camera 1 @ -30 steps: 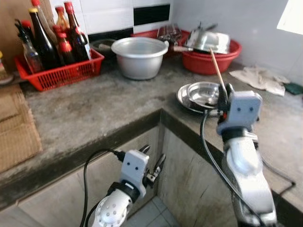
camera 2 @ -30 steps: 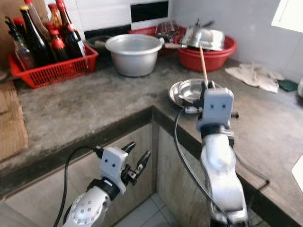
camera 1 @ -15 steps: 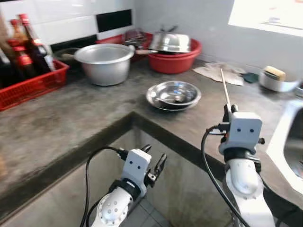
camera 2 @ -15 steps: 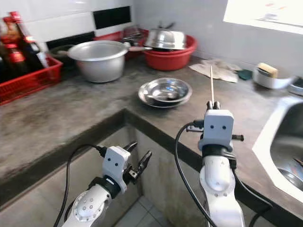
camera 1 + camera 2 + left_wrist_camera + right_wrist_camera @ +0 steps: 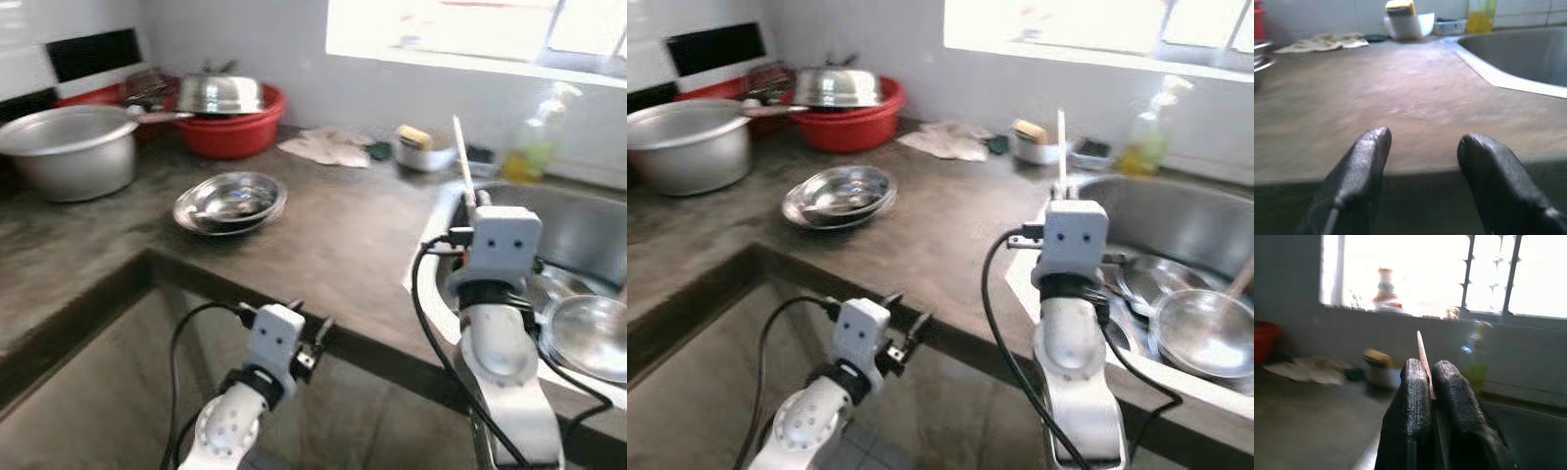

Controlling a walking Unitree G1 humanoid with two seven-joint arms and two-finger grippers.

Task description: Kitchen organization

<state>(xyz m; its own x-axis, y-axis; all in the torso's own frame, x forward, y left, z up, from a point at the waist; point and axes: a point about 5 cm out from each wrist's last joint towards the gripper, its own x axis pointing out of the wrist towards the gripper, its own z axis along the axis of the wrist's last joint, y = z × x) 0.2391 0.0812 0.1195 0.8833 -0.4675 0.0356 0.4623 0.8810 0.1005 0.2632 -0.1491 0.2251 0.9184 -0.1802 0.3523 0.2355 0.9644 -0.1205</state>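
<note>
Upright, right gripper [image 5: 1431, 382] pinches chopstick [image 5: 1422, 357]

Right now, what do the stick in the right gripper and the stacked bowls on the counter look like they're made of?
Stick: thin, pale tan and matte, so probably wood or bamboo; blur leaves that open. It is clamped in the right gripper. Stacked bowls: shiny silver with bright reflections, most likely stainless steel, on the dull grey counter.
</note>
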